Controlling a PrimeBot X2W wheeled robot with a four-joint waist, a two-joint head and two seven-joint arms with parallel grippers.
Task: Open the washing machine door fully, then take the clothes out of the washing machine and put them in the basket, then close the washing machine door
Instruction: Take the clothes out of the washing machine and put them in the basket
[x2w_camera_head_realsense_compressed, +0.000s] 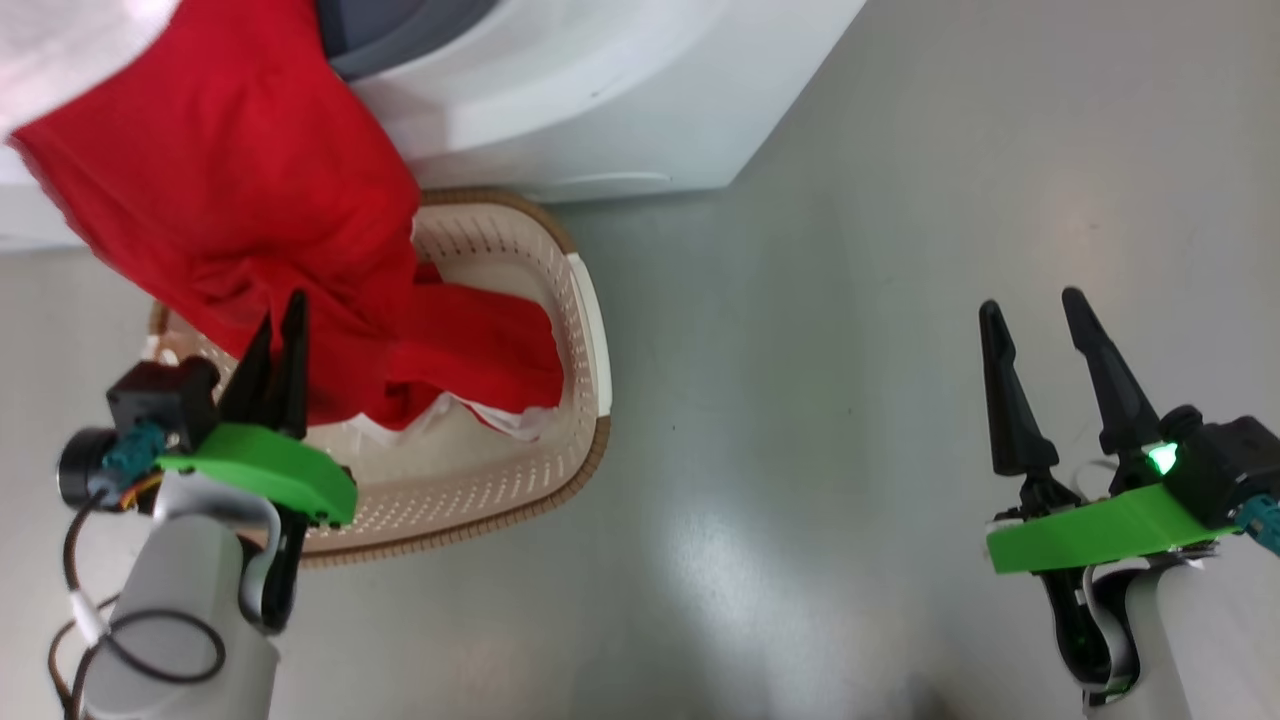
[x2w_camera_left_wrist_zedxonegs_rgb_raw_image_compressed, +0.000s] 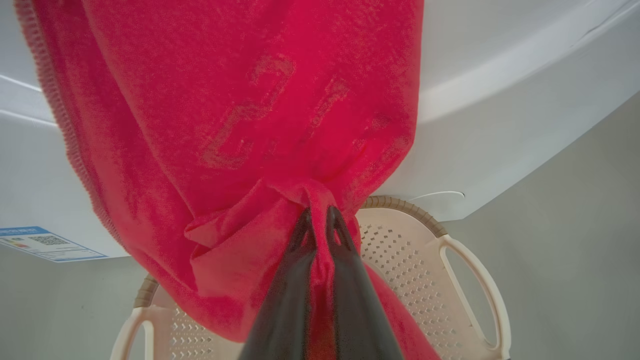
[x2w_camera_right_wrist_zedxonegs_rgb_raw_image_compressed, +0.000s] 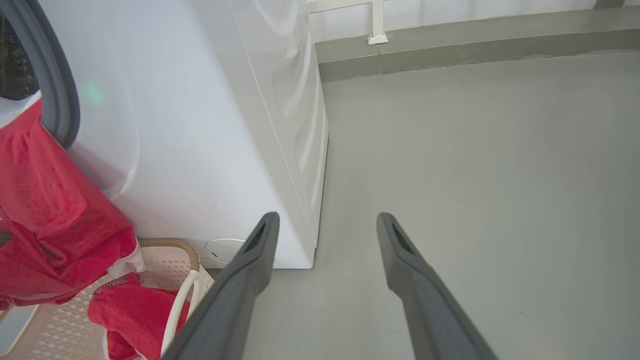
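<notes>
Washer (x2w_camera_head_realsense_compressed: 600, 90): white, standing on a grey floor (x2w_camera_head_realsense_compressed: 850, 400). The grey gasket (x2w_camera_right_wrist_zedxonegs_rgb_raw_image_compressed: 55, 90) is exposed at its mouth, and a blue label (x2w_camera_left_wrist_zedxonegs_rgb_raw_image_compressed: 45, 243) is noted low on the front.

Garment (x2w_camera_head_realsense_compressed: 230, 180): red, draped out of the washer's mouth, over the gasket and down the front panel. A white part is seen at its upper end in the right wrist view. Faint lettering is seen through the cloth in the left wrist view. Its lower end hangs into the basket.

Basket (x2w_camera_head_realsense_compressed: 590, 330): cream, perforated, with a brown rim. It is set on the floor just beside the washer's base, directly under the garment. A red heap (x2w_camera_head_realsense_compressed: 480, 345) with white lining is found inside it — whether it is a 2nd piece or part of the same garment cannot be told.

Left gripper (x2w_camera_left_wrist_zedxonegs_rgb_raw_image_compressed: 319, 212): positioned over the basket's near side. The 2 fingers are pressed almost together, and a gathered fold of the garment is pinched between them, with cloth bunched around the tips.

Right gripper (x2w_camera_head_realsense_compressed: 1031, 302): the 2 fingers are spread wide and nothing is held between them. It is placed over bare floor, well apart from the basket and off the washer's corner — no contact with cloth, basket or washer is observed.
</notes>
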